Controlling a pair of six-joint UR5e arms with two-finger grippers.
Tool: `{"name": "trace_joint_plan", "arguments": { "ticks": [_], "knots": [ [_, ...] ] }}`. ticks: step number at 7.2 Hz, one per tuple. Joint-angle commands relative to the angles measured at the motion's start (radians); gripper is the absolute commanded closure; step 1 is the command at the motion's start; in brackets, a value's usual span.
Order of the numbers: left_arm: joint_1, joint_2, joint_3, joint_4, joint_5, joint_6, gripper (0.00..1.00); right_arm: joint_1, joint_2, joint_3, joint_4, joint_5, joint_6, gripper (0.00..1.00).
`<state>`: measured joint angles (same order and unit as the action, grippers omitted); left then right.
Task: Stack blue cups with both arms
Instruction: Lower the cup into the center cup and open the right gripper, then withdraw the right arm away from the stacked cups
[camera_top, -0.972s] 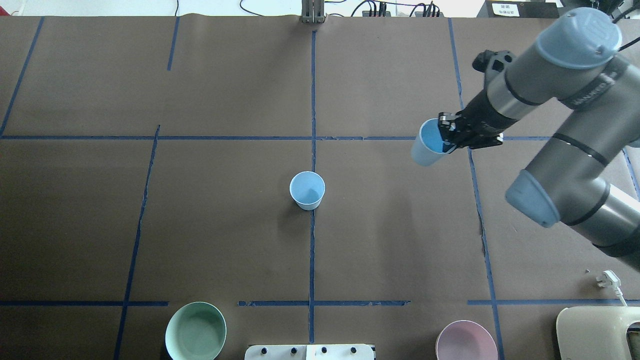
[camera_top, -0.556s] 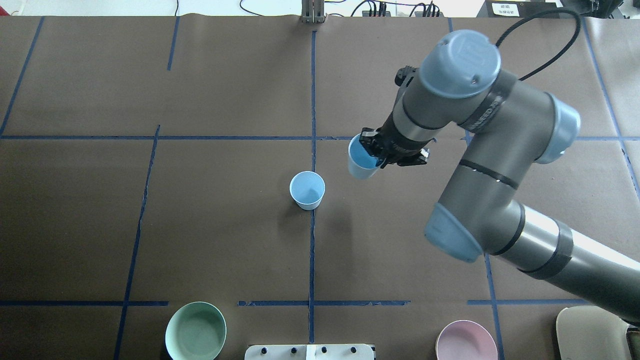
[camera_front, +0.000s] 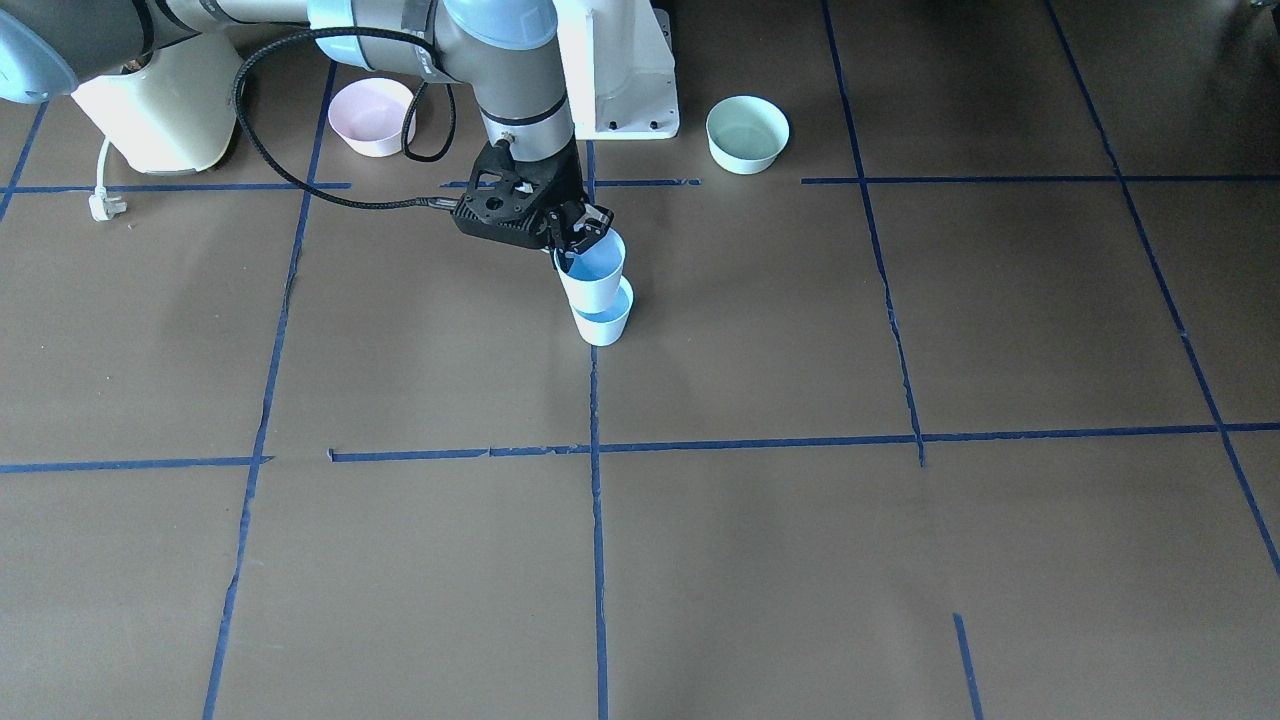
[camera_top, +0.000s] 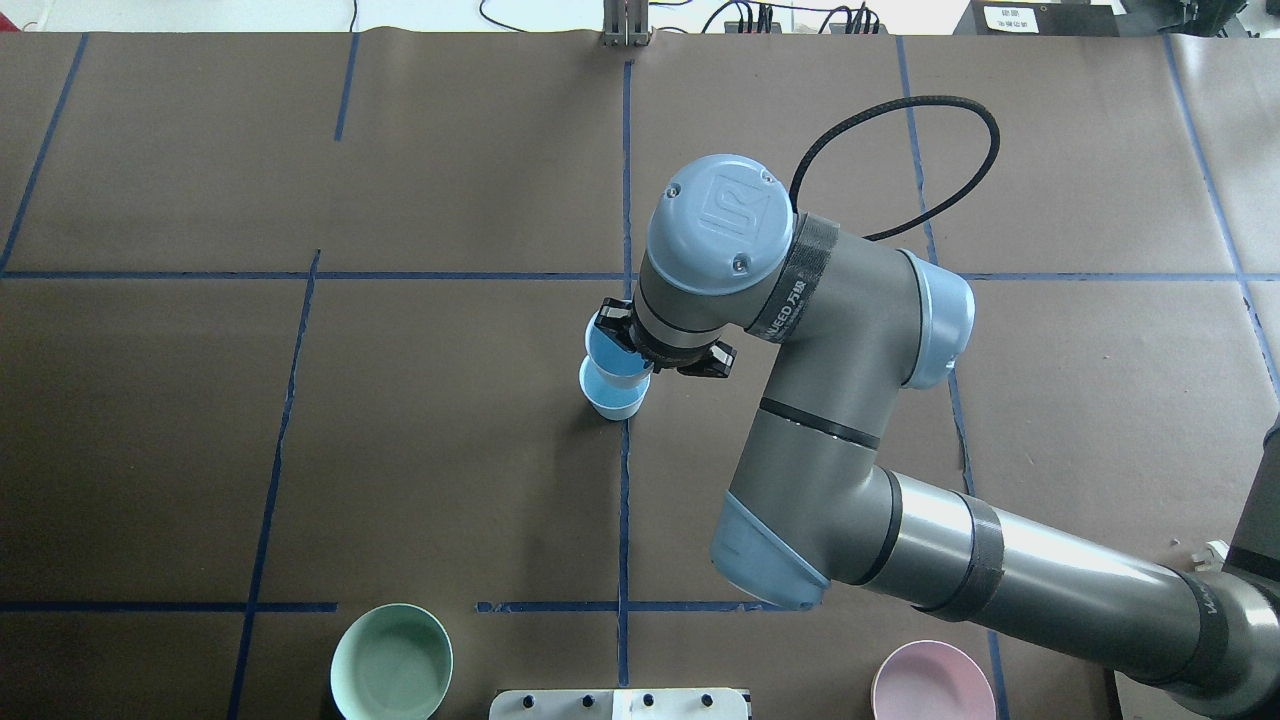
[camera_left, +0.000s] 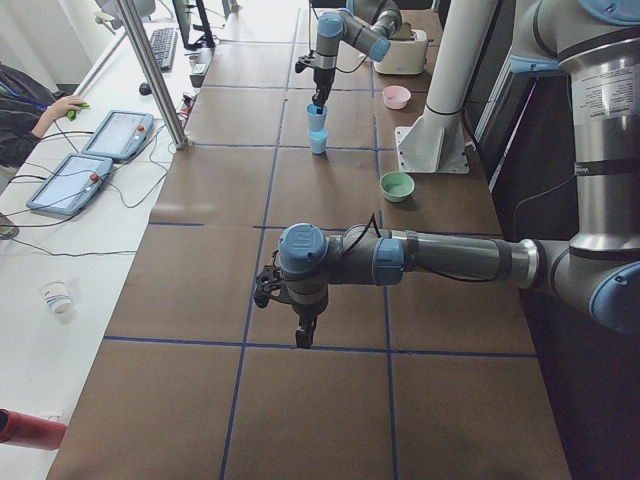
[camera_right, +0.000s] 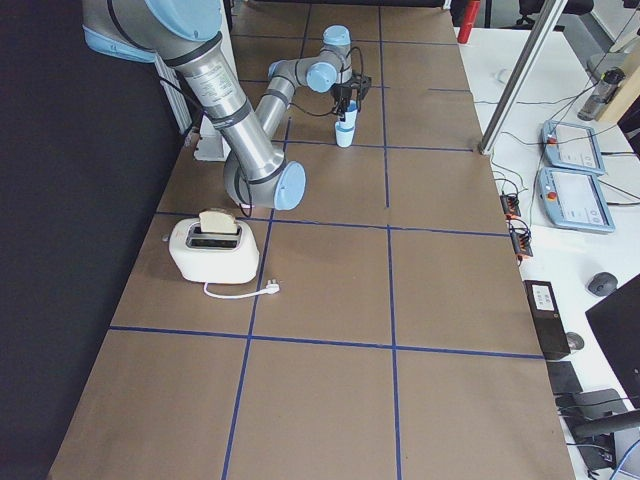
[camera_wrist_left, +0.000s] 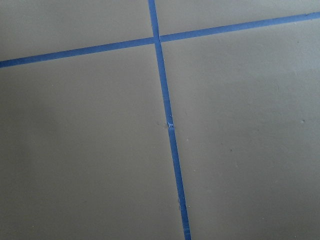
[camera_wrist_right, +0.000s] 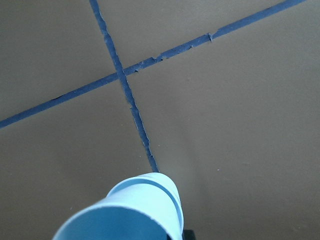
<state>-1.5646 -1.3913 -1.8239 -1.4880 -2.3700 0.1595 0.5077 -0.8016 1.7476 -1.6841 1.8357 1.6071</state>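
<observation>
My right gripper (camera_front: 583, 234) is shut on the rim of one blue cup (camera_front: 592, 272) and holds it upright over the table's middle. The second blue cup (camera_front: 603, 320) stands on the table right below it. The held cup's base is at the lower cup's mouth; I cannot tell whether they touch. In the overhead view the right gripper (camera_top: 615, 325) holds the upper cup (camera_top: 612, 355) over the lower cup (camera_top: 612, 402). My left gripper (camera_left: 303, 335) shows only in the exterior left view, high over bare table; I cannot tell whether it is open or shut.
A pale green bowl (camera_top: 391, 663) and a pink bowl (camera_top: 932, 685) sit at the near edge, either side of the white pedestal (camera_front: 615, 70). A toaster (camera_right: 210, 247) with its plug (camera_front: 100, 207) stands on the robot's right. Blue tape lines cross the brown table.
My right arm has swept left from the table's right side, carrying the blue cup to right over the cup that stands in the middle. That cup has not moved.
</observation>
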Motion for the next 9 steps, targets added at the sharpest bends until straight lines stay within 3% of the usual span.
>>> {"name": "trace_joint_plan", "arguments": {
  "ticks": [1,2,3,5,6,7,9],
  "knots": [
    [0.000,0.000,-0.002,0.000,-0.002,0.000,0.00,-0.008,0.015,-0.026,0.001,-0.012,0.001,0.99],
    [0.000,0.000,0.000,0.000,0.000,0.000,0.00,-0.020,0.009,-0.028,0.003,-0.013,-0.003,0.36],
    [0.000,0.000,-0.002,0.000,0.000,-0.002,0.00,-0.034,0.009,-0.026,0.001,-0.010,-0.007,0.01],
    [0.000,-0.002,0.000,0.000,0.000,-0.002,0.00,-0.032,0.007,-0.020,0.003,-0.003,-0.019,0.00],
    [0.000,0.000,0.000,0.000,0.003,0.003,0.00,0.020,-0.001,-0.020,0.001,0.041,-0.085,0.00],
    [0.000,-0.002,0.001,0.002,0.006,0.005,0.00,0.110,-0.048,-0.020,0.003,0.157,-0.198,0.00],
    [0.003,-0.003,0.023,0.005,0.006,0.000,0.00,0.362,-0.204,-0.020,0.001,0.362,-0.602,0.00]
  ]
}}
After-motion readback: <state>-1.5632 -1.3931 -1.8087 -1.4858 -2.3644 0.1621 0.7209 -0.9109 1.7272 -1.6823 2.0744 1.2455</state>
